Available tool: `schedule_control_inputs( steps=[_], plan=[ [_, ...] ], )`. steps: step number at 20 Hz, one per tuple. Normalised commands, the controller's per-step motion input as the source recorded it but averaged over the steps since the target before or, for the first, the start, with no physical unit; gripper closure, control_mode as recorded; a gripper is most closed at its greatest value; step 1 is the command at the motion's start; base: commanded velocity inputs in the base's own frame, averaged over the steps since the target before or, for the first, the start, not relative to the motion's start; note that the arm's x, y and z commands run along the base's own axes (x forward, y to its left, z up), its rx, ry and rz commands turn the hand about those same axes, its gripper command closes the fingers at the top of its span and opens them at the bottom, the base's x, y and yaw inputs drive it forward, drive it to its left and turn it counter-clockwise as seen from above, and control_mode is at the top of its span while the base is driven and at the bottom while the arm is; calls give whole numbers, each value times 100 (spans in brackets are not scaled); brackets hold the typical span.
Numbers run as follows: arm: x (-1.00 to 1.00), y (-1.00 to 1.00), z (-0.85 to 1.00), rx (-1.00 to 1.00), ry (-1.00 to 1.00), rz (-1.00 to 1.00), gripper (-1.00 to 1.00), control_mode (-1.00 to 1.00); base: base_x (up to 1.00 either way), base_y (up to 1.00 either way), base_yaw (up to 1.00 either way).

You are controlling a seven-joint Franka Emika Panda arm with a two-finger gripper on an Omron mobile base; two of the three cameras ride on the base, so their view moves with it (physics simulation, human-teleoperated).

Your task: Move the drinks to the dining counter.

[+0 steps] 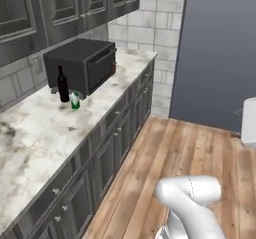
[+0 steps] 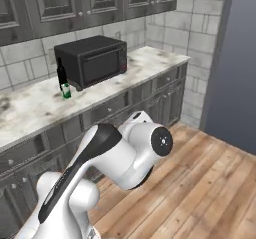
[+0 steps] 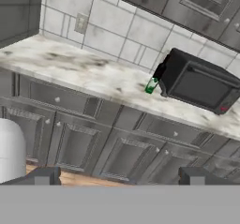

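Two of the drinks stand together on the marble counter beneath the grey cabinets, just left of a black microwave. One is a tall slim black wine bottle [image 1: 62, 84] [image 2: 61, 74] [image 3: 159, 71]. The other is a small green-and-white carton [image 1: 75, 100] [image 2: 66, 91] [image 3: 151, 85], right beside it. In the hand view my gripper [image 3: 119, 178] is open and empty. It is well back from the counter and faces the cabinet fronts. The dining counter is out of view.
The black microwave [image 1: 82, 63] [image 2: 92, 60] sits against the tiled wall, close behind the drinks. Dark drawers and doors [image 3: 75, 143] run under the counter [image 1: 35, 133]. Wooden floor [image 1: 190, 148] stretches to the right, where part of my arm shows in front of the blue-grey wall.
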Motion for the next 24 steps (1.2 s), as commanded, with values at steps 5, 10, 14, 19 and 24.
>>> schedule_control_inputs(
  steps=[5,10,14,19,24],
  plan=[
    [0,0,0,0,0,0,-100,100,38,14,62],
    [0,0,0,0,0,0,-100,100,74,-9,36],
    [0,0,0,0,0,0,-100,100,82,-13,16],
    [0,0,0,0,0,0,-100,100,63,19,3],
    [0,0,0,0,0,0,-100,100,73,51,6]
  ],
)
